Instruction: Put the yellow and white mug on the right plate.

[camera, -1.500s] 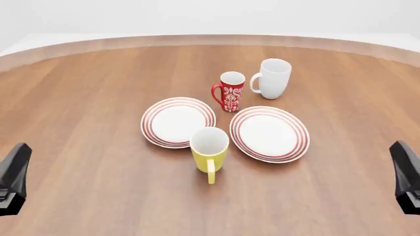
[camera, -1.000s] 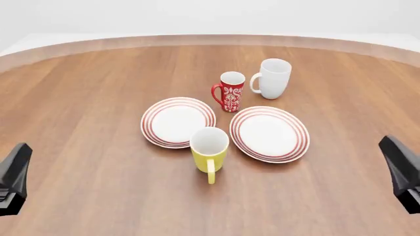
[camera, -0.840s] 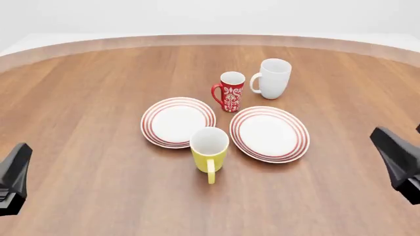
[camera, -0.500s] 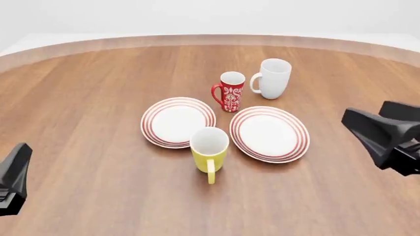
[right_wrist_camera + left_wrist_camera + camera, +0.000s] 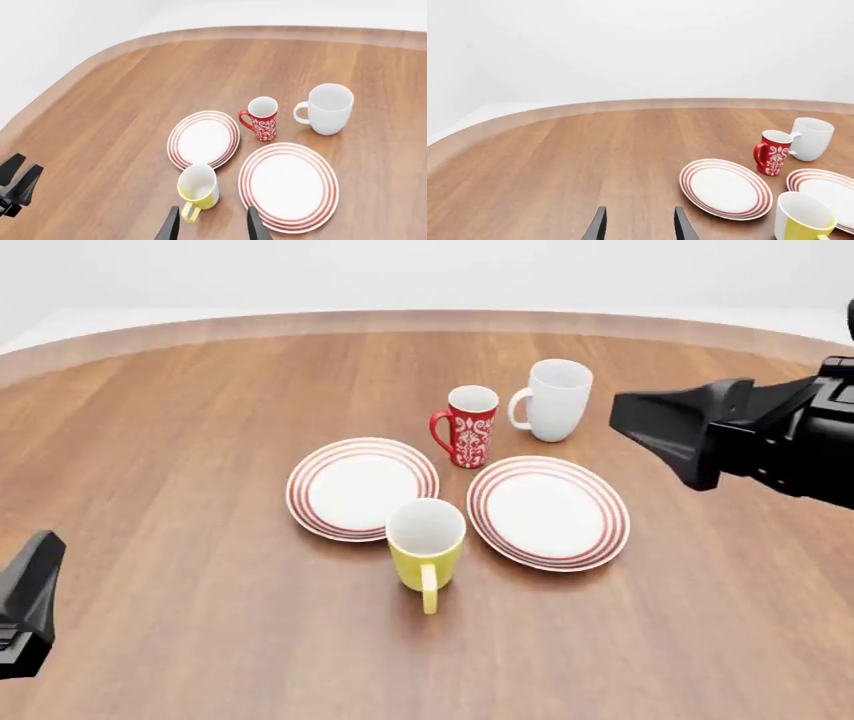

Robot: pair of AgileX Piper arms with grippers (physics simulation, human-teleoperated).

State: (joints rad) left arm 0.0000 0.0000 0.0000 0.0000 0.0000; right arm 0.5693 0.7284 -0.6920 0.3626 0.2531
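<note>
The yellow and white mug (image 5: 426,543) stands upright on the table between the two plates, a little nearer than both, with its handle pointing toward the near edge. It also shows in the right wrist view (image 5: 197,187) and the left wrist view (image 5: 800,221). The right plate (image 5: 547,512) lies just right of it and holds nothing; it also shows in the right wrist view (image 5: 288,186). My right gripper (image 5: 657,435) is open and empty, held high to the right of the plate. My left gripper (image 5: 38,570) is open and empty at the near left.
The twin left plate (image 5: 362,487) lies left of the mug. A red patterned mug (image 5: 467,425) and an all-white mug (image 5: 554,398) stand just behind the plates. The table's curved far edge (image 5: 427,318) runs across the back.
</note>
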